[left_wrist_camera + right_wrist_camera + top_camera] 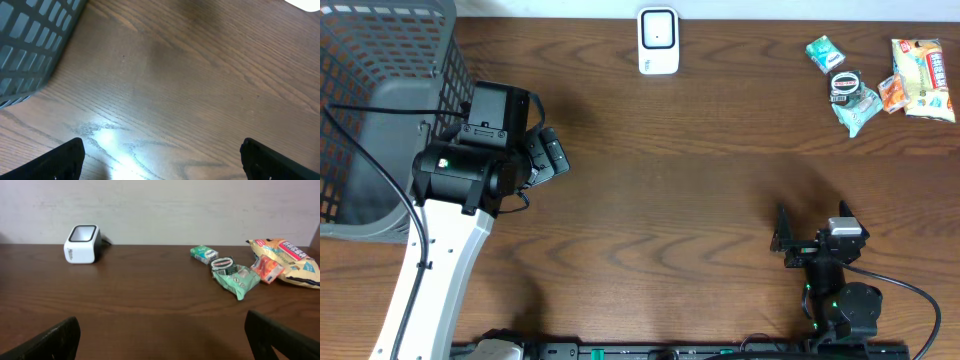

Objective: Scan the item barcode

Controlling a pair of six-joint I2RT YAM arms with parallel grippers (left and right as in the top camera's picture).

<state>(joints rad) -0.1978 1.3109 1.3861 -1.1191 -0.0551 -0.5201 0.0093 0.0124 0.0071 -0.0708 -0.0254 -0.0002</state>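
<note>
The white barcode scanner [658, 40] stands at the table's far edge, and the right wrist view shows it as the scanner [82, 244] at far left. Small packaged items lie at the far right: a green pack [825, 52], a round tin [844, 84] on a green pouch [857, 110], an orange pack [891, 94] and a large snack bag [923, 78]. My right gripper [812, 228] is open near the front, well short of them. The left gripper [554, 153] is open beside the basket. Neither holds anything; only bare wood shows between the left fingertips [65, 157].
A grey mesh basket [380, 100] fills the far left corner, its wall [30, 45] close to my left gripper. In the right wrist view the green pack [204, 254], tin [222, 263] and snack bag [290, 255] sit ahead to the right.
</note>
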